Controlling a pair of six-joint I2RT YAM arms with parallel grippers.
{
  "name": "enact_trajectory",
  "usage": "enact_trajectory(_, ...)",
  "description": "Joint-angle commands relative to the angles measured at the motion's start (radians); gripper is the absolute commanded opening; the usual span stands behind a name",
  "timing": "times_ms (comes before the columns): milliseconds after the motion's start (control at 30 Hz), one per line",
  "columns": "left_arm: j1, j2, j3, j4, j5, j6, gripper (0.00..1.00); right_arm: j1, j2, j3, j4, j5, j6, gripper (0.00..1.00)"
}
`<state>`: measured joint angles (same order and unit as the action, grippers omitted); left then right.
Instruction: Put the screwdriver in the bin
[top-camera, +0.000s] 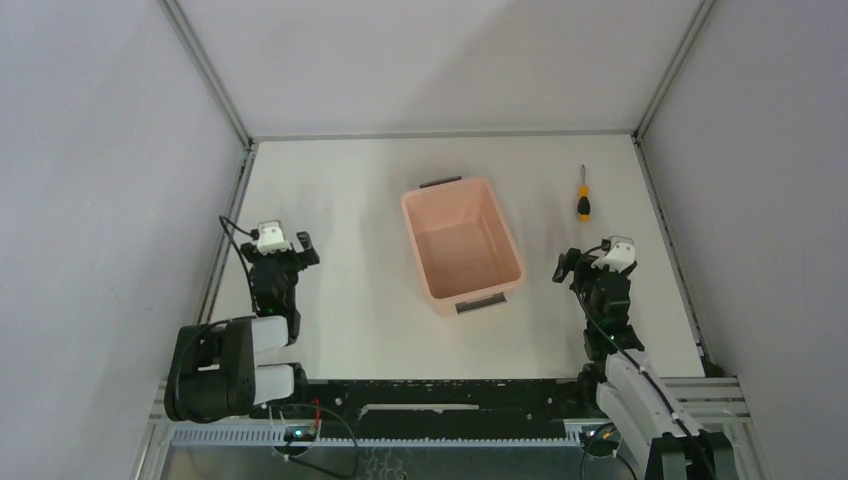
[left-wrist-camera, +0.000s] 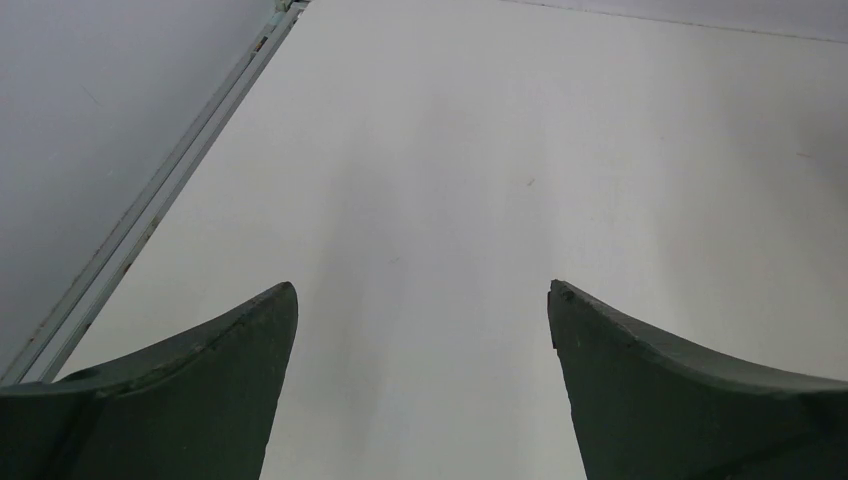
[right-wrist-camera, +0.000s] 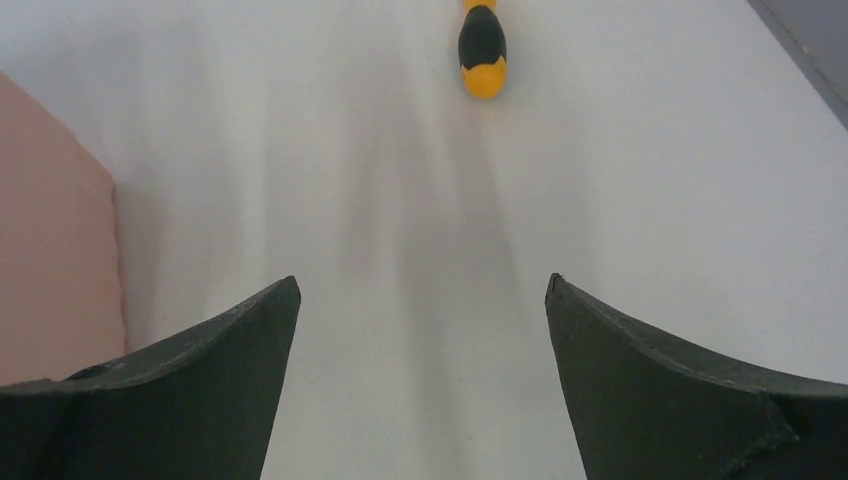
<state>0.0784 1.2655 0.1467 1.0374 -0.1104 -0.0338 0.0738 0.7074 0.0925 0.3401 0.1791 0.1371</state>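
Observation:
The screwdriver (top-camera: 582, 197) lies on the white table at the back right, its orange-and-black handle toward me and its thin grey shaft pointing away. Its handle end shows at the top of the right wrist view (right-wrist-camera: 481, 49). The pale pink bin (top-camera: 461, 245) stands empty in the middle of the table, a dark grey handle on each short end. Its side fills the left edge of the right wrist view (right-wrist-camera: 50, 240). My right gripper (top-camera: 588, 258) is open and empty, just short of the screwdriver and right of the bin. My left gripper (top-camera: 287, 246) is open and empty, left of the bin.
Grey enclosure walls with metal rails (top-camera: 230, 215) bound the table on the left, back and right. The left rail shows in the left wrist view (left-wrist-camera: 160, 195). The black mounting rail (top-camera: 440, 395) runs along the near edge.

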Motion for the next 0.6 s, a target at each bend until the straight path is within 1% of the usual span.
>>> enact_trajectory(0, -0.006, -0.009, 0.04, 0.032, -0.011, 0.017, 1.0, 0.004, -0.039, 0.02, 0.035, 0.045, 0.015, 1.0)
enact_trajectory(133, -0.006, -0.009, 0.039, 0.032, -0.011, 0.015, 1.0, 0.004, -0.039, 0.057, -0.013, 0.119, 0.052, 1.0)
enact_trajectory(300, -0.006, -0.009, 0.04, 0.032, -0.011, 0.015, 1.0, 0.003, 0.001, 0.19, -0.129, 0.12, 0.053, 1.0)
enact_trajectory(367, -0.006, -0.009, 0.04, 0.032, -0.01, 0.015, 1.0, -0.003, 0.045, 0.285, -0.215, 0.143, 0.062, 1.0)
enact_trajectory(400, -0.006, -0.008, 0.04, 0.032, -0.01, 0.015, 1.0, -0.011, 0.078, 0.348, -0.277, 0.128, 0.067, 1.0)
enact_trajectory(467, -0.006, -0.01, 0.039, 0.032, -0.011, 0.016, 1.0, -0.036, 0.155, 0.522, -0.423, 0.055, 0.067, 1.0)
enact_trajectory(567, -0.006, -0.009, 0.039, 0.032, -0.011, 0.016, 1.0, -0.065, 0.312, 0.766, -0.643, 0.005, 0.085, 0.99)
